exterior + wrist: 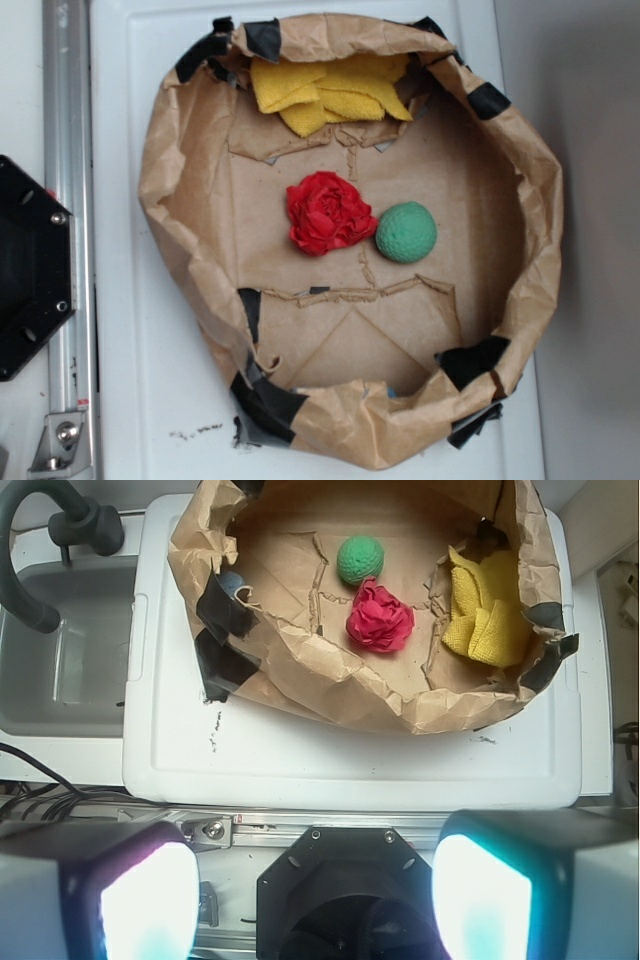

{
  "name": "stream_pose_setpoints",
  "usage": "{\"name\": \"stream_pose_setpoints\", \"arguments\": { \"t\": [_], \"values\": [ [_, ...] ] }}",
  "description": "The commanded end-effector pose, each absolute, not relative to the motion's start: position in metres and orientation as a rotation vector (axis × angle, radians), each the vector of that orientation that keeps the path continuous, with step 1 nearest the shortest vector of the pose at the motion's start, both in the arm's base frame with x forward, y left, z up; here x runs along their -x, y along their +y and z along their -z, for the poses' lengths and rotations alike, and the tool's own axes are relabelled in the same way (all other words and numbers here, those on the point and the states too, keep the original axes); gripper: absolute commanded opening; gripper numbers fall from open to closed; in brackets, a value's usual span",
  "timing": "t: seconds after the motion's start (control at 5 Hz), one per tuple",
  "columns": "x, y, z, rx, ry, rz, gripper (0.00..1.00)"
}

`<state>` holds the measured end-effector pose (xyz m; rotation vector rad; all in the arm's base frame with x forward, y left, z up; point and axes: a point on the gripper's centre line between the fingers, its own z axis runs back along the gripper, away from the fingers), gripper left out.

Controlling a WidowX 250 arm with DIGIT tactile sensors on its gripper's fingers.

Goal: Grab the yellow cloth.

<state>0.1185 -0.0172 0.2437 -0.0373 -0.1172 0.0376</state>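
No brand, label or readable writing shows in either view.

A white plastic surface (140, 400) carries a shallow brown paper nest (520, 200), its crumpled rim patched with black tape (268, 405). In the wrist view a grey sink (70, 650) with a dark curved faucet (40, 540) lies at 9 o'clock of the nest, and black cables run along the left edge lower down. An aluminium rail (68, 200) runs beside the white surface, with a black base plate (30, 270) on it.

The yellow cloth (330, 90) lies folded inside the nest at 12 o'clock in the exterior view, pressed against the paper wall, its upper edge partly tucked under the rolled rim. A red fabric rose (328, 213) sits near the middle, with a green dimpled ball (406, 232) just beside it at 3 o'clock. A small blue thing at the rim is too hidden to name.

The gripper (315, 900) appears only in the wrist view, its two fingers wide apart, blurred and glowing, well away from the cloth and holding nothing.
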Motion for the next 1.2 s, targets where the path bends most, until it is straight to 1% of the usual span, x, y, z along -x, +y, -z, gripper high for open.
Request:
{"name": "stream_pose_setpoints", "arguments": {
  "t": [0.0,0.2,0.4,0.6,0.8,1.0],
  "values": [
    [-0.118,-0.017,-0.244,0.037,-0.117,-0.038,1.00],
    [-0.157,0.000,-0.230,0.038,-0.113,-0.231,1.00],
    [-0.203,0.010,-0.207,-0.014,-0.231,-0.478,1.00],
    [-0.228,0.029,-0.171,0.001,-0.339,-0.729,1.00],
    [-0.244,0.051,-0.139,-0.181,-0.360,-0.948,1.00],
    [-0.250,0.068,-0.107,-0.180,-0.321,-1.071,1.00]
  ]
}}
